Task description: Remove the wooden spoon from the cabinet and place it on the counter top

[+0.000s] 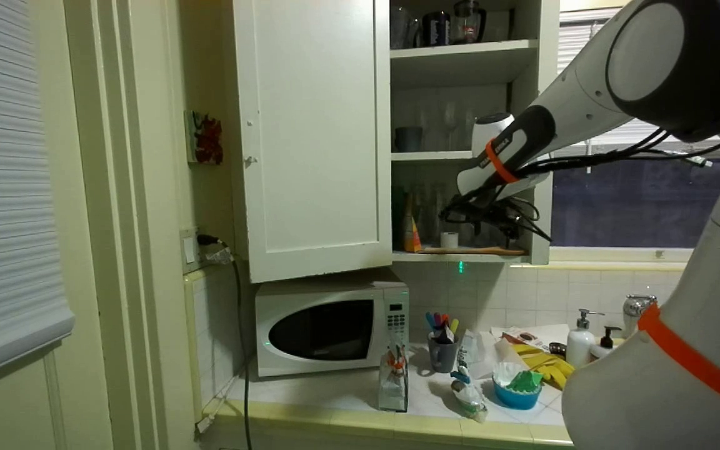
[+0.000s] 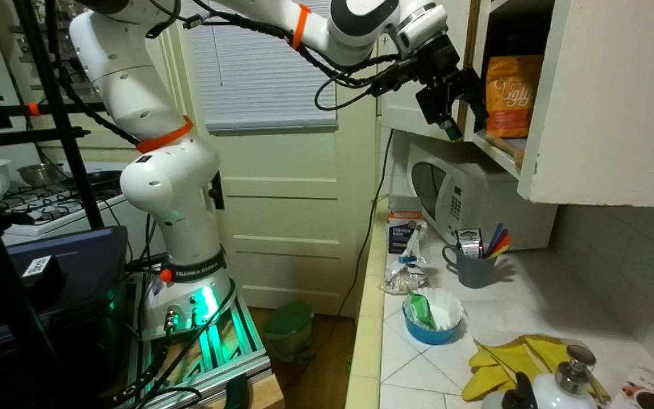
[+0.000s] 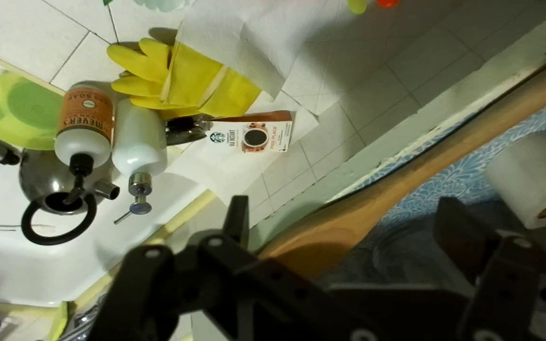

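Note:
The wooden spoon lies flat along the front of the cabinet's bottom shelf, seen in both exterior views and the wrist view. The white cabinet has its door swung open. My gripper is open and empty at the shelf, with its fingers wide apart. In the wrist view the spoon's broad end shows between the fingers, nearer the left one, and its tip is hidden behind the gripper. The gripper shows in both exterior views. The counter top is below.
An orange pouch and a white roll stand on the same shelf, with glasses behind. Below are a microwave, a grey mug, a blue bowl, bags, yellow gloves and soap bottles by the sink.

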Tool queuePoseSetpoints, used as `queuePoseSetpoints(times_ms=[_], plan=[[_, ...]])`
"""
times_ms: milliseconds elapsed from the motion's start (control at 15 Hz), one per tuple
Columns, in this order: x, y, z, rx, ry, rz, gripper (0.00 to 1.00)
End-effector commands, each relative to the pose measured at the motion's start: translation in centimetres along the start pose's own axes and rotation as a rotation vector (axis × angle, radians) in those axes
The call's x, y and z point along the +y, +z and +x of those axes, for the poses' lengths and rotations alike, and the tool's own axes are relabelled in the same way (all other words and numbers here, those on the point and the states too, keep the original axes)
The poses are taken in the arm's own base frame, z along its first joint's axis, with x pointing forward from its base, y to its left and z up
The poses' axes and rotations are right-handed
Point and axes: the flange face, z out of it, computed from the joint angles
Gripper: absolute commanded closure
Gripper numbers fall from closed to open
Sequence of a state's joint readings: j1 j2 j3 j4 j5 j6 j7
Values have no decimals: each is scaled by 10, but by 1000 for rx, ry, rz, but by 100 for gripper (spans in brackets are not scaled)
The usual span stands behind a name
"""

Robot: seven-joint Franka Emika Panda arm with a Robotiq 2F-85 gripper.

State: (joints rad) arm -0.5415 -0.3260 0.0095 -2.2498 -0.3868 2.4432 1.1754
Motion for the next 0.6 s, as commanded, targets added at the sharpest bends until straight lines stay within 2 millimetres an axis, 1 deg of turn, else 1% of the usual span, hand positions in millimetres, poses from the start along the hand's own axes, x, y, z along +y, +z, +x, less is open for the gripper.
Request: queuePoseSetpoints(times_ms=[0, 133, 267, 333, 467, 533], plan=[[-13, 21, -5, 26, 184, -62, 0], [-17, 29, -7, 24, 283, -87, 0], [-20, 33, 2, 40, 389, -96, 0], [-14, 29, -6, 14, 297, -69, 0], [-17, 32, 0, 23, 350, -75, 0], [-20, 37, -3, -13, 381, -111, 0]])
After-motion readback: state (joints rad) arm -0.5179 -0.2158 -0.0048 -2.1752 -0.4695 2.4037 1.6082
